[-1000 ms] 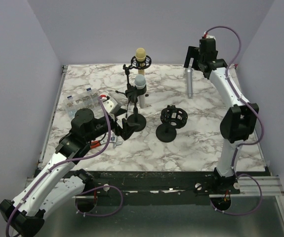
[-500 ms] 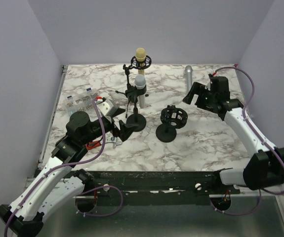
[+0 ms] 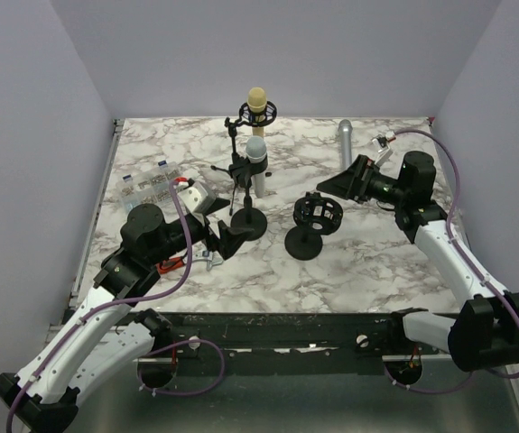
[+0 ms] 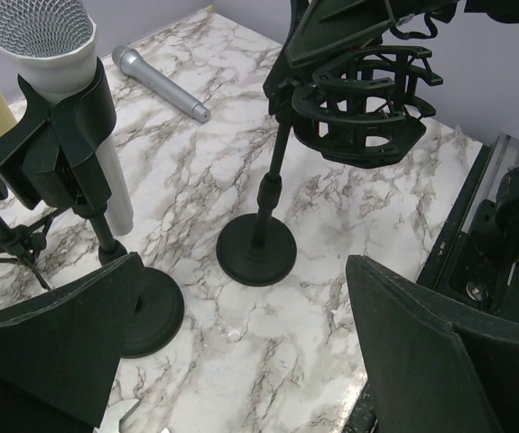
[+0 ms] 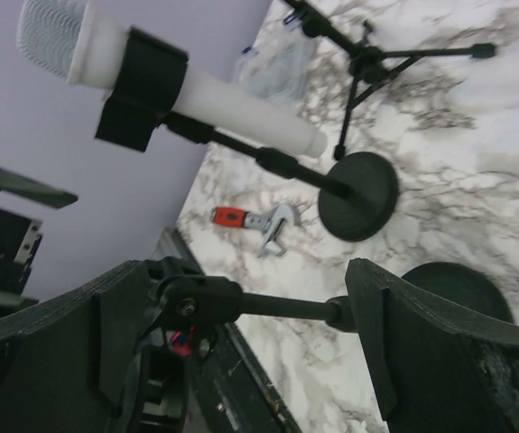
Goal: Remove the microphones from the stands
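A white microphone with a grey mesh head [image 3: 255, 165] stands in a black clip on a round-based stand [image 3: 248, 221]; it also shows in the left wrist view [image 4: 60, 81] and the right wrist view [image 5: 196, 90]. A cream microphone [image 3: 257, 101] sits in a shock mount on a tripod at the back. A silver microphone [image 3: 344, 142] lies loose on the table. An empty shock-mount stand [image 3: 316, 218] stands mid-table. My left gripper [image 3: 227, 236] is open and empty, just left of the white microphone's base. My right gripper [image 3: 345, 185] is open and empty, right of the empty mount, whose stem [image 5: 277, 305] shows between its fingers.
A red-handled wrench [image 3: 182, 262] lies by my left arm and shows in the right wrist view [image 5: 250, 221]. A clear plastic box [image 3: 151, 180] sits at the left. Tripod legs [image 5: 376, 63] spread behind the white microphone's stand.
My right arm has swung forward from the back right, away from the silver microphone, to beside the empty shock mount. My left arm has drawn back slightly.
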Controlling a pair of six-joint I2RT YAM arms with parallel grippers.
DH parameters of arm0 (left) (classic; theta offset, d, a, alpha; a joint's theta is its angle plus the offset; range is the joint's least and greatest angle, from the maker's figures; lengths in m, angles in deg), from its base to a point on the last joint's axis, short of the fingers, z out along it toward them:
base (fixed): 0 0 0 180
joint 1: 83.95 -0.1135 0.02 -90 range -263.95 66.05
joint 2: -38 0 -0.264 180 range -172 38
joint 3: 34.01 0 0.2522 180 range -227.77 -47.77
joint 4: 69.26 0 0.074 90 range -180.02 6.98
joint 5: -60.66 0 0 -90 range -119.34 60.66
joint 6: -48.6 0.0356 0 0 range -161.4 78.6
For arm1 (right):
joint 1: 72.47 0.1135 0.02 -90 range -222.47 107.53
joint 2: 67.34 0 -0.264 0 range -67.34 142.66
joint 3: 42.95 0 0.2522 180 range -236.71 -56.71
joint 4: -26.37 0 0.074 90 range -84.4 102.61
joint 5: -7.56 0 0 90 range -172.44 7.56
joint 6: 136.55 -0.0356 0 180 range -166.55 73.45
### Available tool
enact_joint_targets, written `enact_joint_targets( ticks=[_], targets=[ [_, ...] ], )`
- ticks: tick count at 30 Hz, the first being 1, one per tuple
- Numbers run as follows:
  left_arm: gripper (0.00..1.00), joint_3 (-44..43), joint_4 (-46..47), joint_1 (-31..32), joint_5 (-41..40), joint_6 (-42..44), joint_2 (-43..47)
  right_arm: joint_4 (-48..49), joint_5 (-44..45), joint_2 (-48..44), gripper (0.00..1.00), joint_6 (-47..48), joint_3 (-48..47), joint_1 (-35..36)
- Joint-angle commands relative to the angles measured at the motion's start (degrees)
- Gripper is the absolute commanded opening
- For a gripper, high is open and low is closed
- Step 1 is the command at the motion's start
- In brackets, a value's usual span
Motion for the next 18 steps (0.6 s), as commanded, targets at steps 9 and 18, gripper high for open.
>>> enact_joint_targets(
  ticks=[9,18],
  targets=[
    [0.99,-1.5,0.0,0.4,0.5,0.7,-0.3,19.5,-18.2,5.5,1.0,-10.2,3.6,-0.1],
    [0.99,-1.6,-0.1,0.4,0.6,0.6,-0.2,19.5,-17.1,7.5,1.0,-8.5,6.4,0.0]
  ],
)
